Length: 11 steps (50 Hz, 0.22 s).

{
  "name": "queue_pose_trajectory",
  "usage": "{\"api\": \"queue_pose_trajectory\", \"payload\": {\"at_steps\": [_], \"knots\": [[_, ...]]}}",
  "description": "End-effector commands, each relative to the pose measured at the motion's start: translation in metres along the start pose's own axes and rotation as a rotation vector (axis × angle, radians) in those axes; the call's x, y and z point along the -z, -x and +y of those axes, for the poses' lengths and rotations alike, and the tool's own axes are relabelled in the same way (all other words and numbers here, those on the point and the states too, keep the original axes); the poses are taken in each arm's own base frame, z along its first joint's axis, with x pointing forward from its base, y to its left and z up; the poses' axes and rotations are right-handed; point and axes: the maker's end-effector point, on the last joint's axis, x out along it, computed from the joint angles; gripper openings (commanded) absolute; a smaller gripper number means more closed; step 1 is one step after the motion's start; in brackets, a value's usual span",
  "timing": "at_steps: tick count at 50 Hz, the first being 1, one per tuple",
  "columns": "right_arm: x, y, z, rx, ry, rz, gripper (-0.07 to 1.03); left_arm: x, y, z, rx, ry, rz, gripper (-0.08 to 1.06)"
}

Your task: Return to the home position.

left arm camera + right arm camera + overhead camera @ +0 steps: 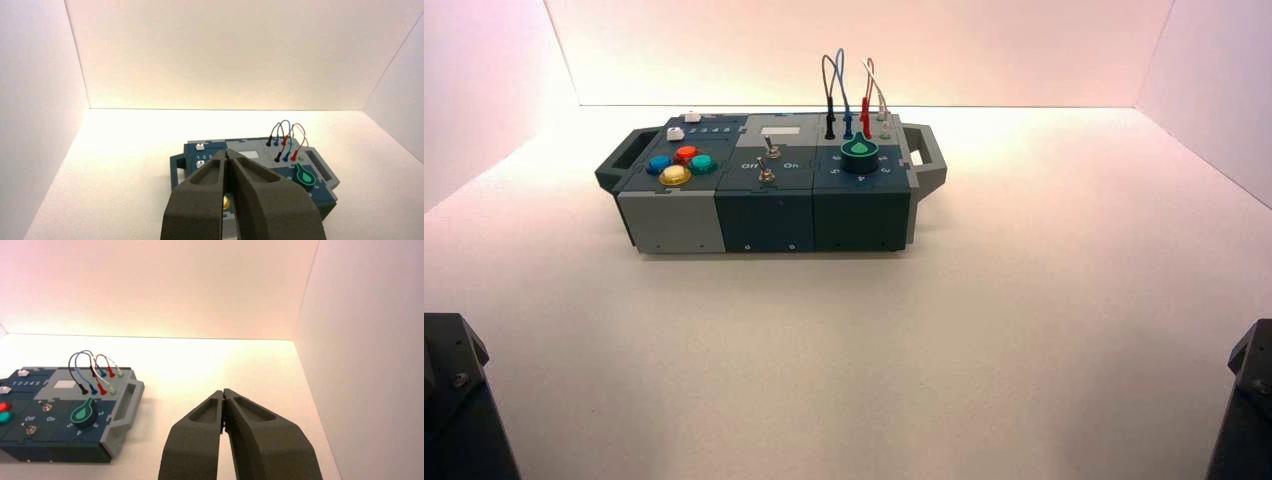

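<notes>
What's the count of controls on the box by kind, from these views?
Round buttons: 4 (red, blue, yellow, teal)
White square buttons: 2
Toggle switches: 2
Knob: 1
Wires: 4
Total: 13
Both grippers, left and right, are shut, clear of the box.

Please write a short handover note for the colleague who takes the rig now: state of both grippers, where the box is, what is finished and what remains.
Left gripper: shut, empty, pulled back at the near left edge of the table, pointing toward the box.
Right gripper: shut, empty, pulled back at the near right, to the right of the box and clear of it.
Box: stands on the white table, far centre. Green knob on its right section, two toggle switches in the middle, coloured buttons on the left, wires plugged in at the back right.
Done: both arms appear to be home; nothing is held.
Left: nothing visible, only confirm the home pose.
</notes>
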Motion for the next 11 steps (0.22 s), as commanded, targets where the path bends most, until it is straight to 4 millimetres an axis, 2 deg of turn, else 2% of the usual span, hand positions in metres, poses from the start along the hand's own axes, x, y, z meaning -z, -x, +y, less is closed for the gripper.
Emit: {"api": "queue_pose_trajectory", "payload": {"at_steps": [1, 11], "knots": [[-0.005, 0.0027, -0.0006, 0.004, -0.011, -0.017, -0.02, -0.0028, -0.0013, 0.0009, -0.008, 0.006, 0.002, -0.03], [-0.0038, 0.002, -0.0002, 0.002, -0.013, -0.014, -0.02, -0.0029, -0.0016, 0.0023, -0.018, 0.007, -0.001, -0.03]]}}
